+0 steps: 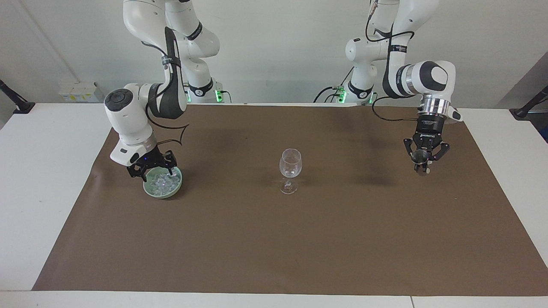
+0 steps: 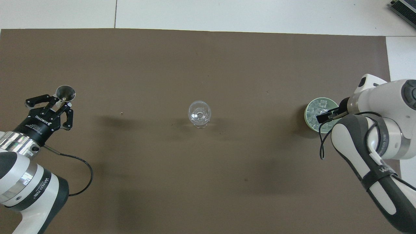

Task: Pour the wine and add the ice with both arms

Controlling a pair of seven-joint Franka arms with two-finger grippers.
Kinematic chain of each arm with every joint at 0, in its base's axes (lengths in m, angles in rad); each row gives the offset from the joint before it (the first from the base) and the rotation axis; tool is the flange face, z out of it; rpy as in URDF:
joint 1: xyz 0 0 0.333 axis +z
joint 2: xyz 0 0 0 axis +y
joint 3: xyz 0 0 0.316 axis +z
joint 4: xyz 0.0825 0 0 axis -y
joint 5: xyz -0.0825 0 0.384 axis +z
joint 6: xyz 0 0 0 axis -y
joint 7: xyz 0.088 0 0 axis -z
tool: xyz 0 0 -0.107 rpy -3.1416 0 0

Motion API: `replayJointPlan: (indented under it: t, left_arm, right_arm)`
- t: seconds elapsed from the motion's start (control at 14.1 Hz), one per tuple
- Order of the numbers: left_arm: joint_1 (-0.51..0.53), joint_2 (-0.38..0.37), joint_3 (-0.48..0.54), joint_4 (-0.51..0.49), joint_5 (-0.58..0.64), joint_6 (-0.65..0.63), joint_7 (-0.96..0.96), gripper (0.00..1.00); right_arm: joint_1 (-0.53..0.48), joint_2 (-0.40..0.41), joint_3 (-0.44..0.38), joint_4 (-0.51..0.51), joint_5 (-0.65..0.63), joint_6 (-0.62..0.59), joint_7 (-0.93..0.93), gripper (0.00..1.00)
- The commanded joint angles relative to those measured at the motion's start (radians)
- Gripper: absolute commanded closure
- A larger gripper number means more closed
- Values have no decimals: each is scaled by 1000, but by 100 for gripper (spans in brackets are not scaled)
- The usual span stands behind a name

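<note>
**Hands at both ends of the worktop**

Left hand (image 1: 421, 167) is seen clamped on a small metal jigger (image 2: 65, 93), held over the brown mat (image 1: 274, 239) at the left arm's end of the worktop (image 1: 38, 171). Right hand (image 1: 152, 170) is coming down just above the pale green bowl (image 1: 147, 190) at the right arm's end, its fingers parted over the ice (image 1: 163, 183); no chunk is gripped yet. An empty wine glass (image 1: 290, 167) is stood upright at mid-mat, between bowl and jigger, well apart from both.
</note>
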Motion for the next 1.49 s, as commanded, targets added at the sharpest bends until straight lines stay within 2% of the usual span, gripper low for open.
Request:
replayJointPlan:
  t: [0.0, 0.07, 0.28, 0.43, 0.57, 0.92, 0.99, 1.13, 1.42]
  left_arm:
    - [48, -35, 6, -54, -9, -79, -38, 100]
    - [68, -35, 6, -66, -9, -96, -41, 100]
    - [114, -27, 6, -87, -9, -134, -54, 100]
    - [144, -9, 6, -91, -9, -166, -57, 100]
    - [149, 14, 6, -84, -9, -170, -73, 100]
    - [184, 97, 6, -51, -11, -220, -78, 100]
    - [206, 114, 6, -45, -11, -234, -78, 100]
    - [210, 138, 6, -31, -11, -249, -81, 100]
    - [246, 186, 6, 0, -11, -312, -81, 100]
  right_arm:
    - [-11, 13, 5, -9, 17, 25, -12, 24]
    - [-11, 18, 5, -9, 17, 25, -12, 25]
    - [-11, 22, 5, -11, 17, 25, -9, 39]
    - [-11, 22, 5, -11, 17, 23, -9, 40]
    - [-11, 24, 5, -9, 15, 23, -9, 51]
    - [-10, 24, 6, -9, 15, 23, 6, 53]
    - [-9, 24, 6, -8, 15, 25, 6, 63]
    - [-6, 27, 6, -5, 15, 23, 14, 75]
    - [-3, 27, 6, 5, 15, 13, 16, 90]
